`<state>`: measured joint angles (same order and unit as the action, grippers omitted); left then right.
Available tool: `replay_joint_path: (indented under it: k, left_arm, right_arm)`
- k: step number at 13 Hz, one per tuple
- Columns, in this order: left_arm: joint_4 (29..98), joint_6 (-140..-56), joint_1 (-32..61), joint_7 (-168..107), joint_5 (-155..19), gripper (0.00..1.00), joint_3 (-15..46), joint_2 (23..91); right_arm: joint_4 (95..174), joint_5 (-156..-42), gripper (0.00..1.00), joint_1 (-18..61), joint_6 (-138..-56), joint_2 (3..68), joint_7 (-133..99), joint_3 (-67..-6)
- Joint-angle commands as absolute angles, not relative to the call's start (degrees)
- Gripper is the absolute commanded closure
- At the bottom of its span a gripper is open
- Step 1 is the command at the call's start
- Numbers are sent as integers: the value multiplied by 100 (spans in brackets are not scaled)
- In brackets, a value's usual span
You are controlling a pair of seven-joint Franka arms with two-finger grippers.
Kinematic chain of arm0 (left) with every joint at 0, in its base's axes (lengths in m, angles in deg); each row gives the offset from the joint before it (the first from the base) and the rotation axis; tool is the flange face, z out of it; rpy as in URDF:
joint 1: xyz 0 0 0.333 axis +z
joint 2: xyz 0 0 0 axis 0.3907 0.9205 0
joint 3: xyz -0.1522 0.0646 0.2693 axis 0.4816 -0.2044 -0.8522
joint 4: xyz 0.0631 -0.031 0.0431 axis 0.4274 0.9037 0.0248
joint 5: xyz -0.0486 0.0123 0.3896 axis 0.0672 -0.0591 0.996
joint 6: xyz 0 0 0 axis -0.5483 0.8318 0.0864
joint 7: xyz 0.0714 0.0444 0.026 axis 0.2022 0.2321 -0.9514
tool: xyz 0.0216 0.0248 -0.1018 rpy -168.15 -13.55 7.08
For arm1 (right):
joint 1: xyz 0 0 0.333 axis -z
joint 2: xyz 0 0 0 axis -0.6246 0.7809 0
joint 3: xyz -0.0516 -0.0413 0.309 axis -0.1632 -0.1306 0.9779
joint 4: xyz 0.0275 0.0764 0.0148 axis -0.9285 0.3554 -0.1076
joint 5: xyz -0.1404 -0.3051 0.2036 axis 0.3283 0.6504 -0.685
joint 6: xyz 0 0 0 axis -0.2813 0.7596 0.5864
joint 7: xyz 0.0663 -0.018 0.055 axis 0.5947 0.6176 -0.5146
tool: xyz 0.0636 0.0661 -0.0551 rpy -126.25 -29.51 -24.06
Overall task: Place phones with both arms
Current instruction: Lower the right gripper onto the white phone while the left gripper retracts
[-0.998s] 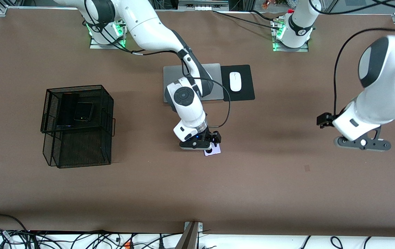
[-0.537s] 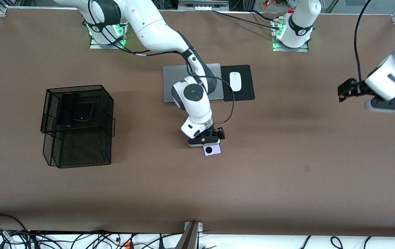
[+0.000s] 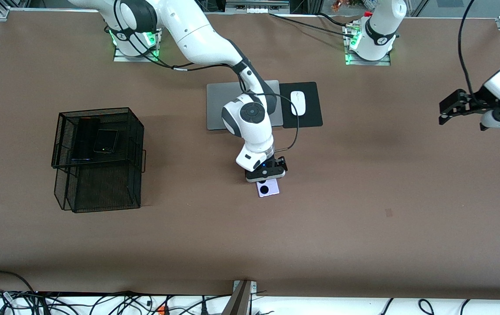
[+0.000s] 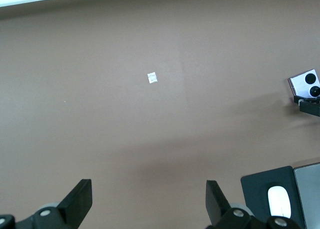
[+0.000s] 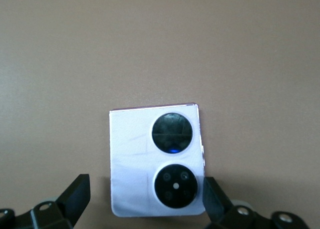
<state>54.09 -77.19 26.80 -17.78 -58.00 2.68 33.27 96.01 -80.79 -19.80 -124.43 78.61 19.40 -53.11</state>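
Phones number 3 on a brown desk [image 3: 364, 245]: a long black slab [image 3: 85, 139] and a small dark squarish one [image 3: 106, 141] lie on a black mesh basket [image 3: 96, 205] toward the right arm's end. Right gripper [image 3: 269, 178], jaws apart, hovers over the lavender-white phone [image 3: 268, 188] mid-desk. Left gripper [image 4: 148, 201], jaws apart, waits over bare desk.

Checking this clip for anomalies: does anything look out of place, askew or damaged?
Nothing stands out. The lavender phone lies flat and intact on the table under the open right end effector; two dark phones sit in the mesh basket.
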Motion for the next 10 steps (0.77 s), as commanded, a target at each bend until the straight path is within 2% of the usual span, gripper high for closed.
replay_joint_path:
  k: [1,4,10]
  left_arm:
    - [5557,-7650,2730,-1676,-5949,0,352,3005]
    - [5557,-7624,2721,-2151,-5932,0,633,2988]
    - [5478,-7395,2704,-2178,-5949,0,633,2961]
  right_arm:
    - [9425,-7906,0,-1997,-12514,8044,1933,-5311]
    - [9425,-7905,0,-2023,-12576,8080,1968,-5311]
    - [9425,-7791,0,-2023,-12322,8027,1819,-5364]
